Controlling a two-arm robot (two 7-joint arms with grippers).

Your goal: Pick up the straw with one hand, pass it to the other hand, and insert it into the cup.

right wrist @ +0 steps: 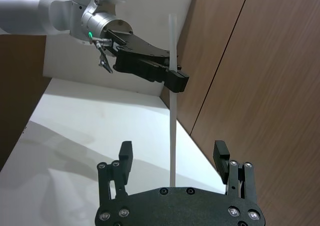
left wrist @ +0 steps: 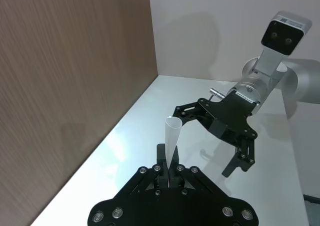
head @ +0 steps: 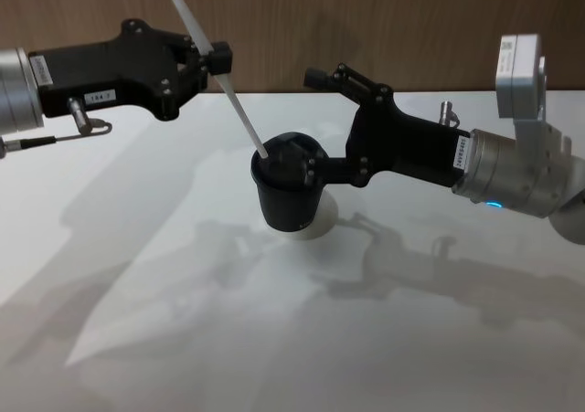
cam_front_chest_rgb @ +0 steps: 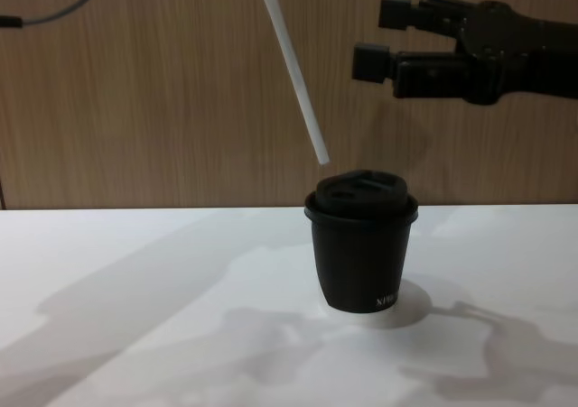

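Observation:
My left gripper (head: 219, 60), the one with the white label and silver plug, is shut on the white straw (head: 233, 97) near its upper third. The straw slants down to the right, and its lower tip hangs just above the left edge of the lid of the black cup (head: 291, 188). In the chest view the straw (cam_front_chest_rgb: 293, 64) ends a little above the cup (cam_front_chest_rgb: 361, 254). My right gripper (head: 313, 124) is open and hovers above and behind the cup (cam_front_chest_rgb: 379, 37), holding nothing. The wrist views show the straw (left wrist: 172, 136) (right wrist: 172, 110) pinched between the left fingers.
The cup stands upright near the middle of the white table (head: 183, 321). A wooden wall (head: 366, 19) runs close behind both grippers. The table's near and left parts hold nothing but shadows.

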